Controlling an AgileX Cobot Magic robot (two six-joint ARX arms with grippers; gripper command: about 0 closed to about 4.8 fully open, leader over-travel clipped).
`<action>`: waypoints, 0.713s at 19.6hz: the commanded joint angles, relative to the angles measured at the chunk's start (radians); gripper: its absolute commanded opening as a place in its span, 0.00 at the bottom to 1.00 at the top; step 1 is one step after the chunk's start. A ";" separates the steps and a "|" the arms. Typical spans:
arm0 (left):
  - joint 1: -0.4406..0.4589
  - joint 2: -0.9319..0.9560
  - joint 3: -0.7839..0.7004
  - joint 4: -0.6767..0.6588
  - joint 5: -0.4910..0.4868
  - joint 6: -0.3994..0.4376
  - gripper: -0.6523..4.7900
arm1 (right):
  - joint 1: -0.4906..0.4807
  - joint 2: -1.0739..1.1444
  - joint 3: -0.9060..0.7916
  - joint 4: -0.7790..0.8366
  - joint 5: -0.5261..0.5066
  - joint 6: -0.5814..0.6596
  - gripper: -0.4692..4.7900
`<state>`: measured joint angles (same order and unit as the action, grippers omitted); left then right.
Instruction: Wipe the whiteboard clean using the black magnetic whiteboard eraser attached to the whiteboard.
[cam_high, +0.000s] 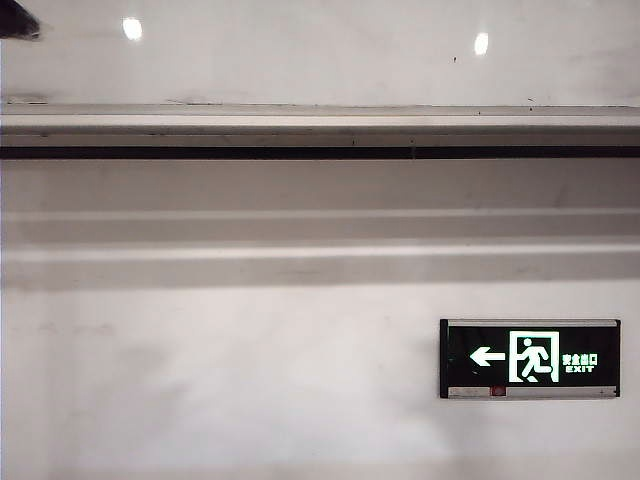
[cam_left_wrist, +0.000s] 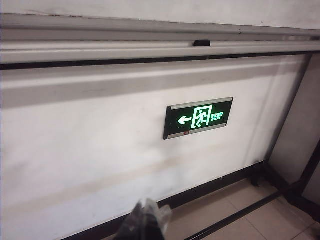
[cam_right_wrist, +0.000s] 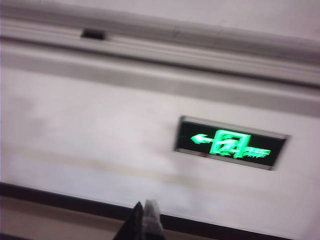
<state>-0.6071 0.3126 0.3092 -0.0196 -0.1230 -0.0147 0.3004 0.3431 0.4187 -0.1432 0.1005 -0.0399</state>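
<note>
Your whiteboard (cam_high: 320, 60), the large glossy white panel with two round ceiling lights mirrored in it, fills the top strip of the exterior view, and it carries only faint grey smudging there. Along its lower edge runs the long silver-grey metal tray (cam_high: 320, 125). On that tray sits a small matte black rounded block (cam_left_wrist: 202, 43), which you can take for the eraser, though it is too small in either wrist view to be sure; the right wrist view shows the same dark block, blurred. A dark shape at the upper left corner of the exterior view cannot be identified.

Judging by this, the board looks largely wiped already and the eraser appears set down on the tray, so little seems left beyond checking for leftover marks above what the pictures show.

Both claws are well apart from the eraser and lower than it. Your left claw (cam_left_wrist: 145, 220) sits low, near the dark skirting and tiled floor, pointing towards the matte white wall (cam_left_wrist: 90, 150) under the tray; its two fingers lie pressed together with nothing between them. Your right claw (cam_right_wrist: 145, 222) is likewise low in front of the wall, fingers together and empty, in a blurred frame.

Between the claws and the tray, on the wall, hangs the black rectangular exit sign with a green running figure and arrow (cam_high: 530, 358); leave that alone.
</note>
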 joint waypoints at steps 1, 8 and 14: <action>0.000 -0.001 -0.005 0.008 0.008 0.008 0.11 | 0.002 -0.002 0.008 0.013 -0.129 0.115 0.09; 0.000 -0.001 -0.058 0.024 0.015 0.023 0.11 | 0.002 -0.007 0.008 0.039 -0.126 0.167 0.09; 0.032 -0.133 -0.118 0.020 0.004 0.034 0.11 | 0.002 -0.007 0.008 0.035 -0.126 0.167 0.09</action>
<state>-0.5938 0.2085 0.1989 -0.0120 -0.1123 0.0105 0.3012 0.3363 0.4229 -0.1215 -0.0227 0.1234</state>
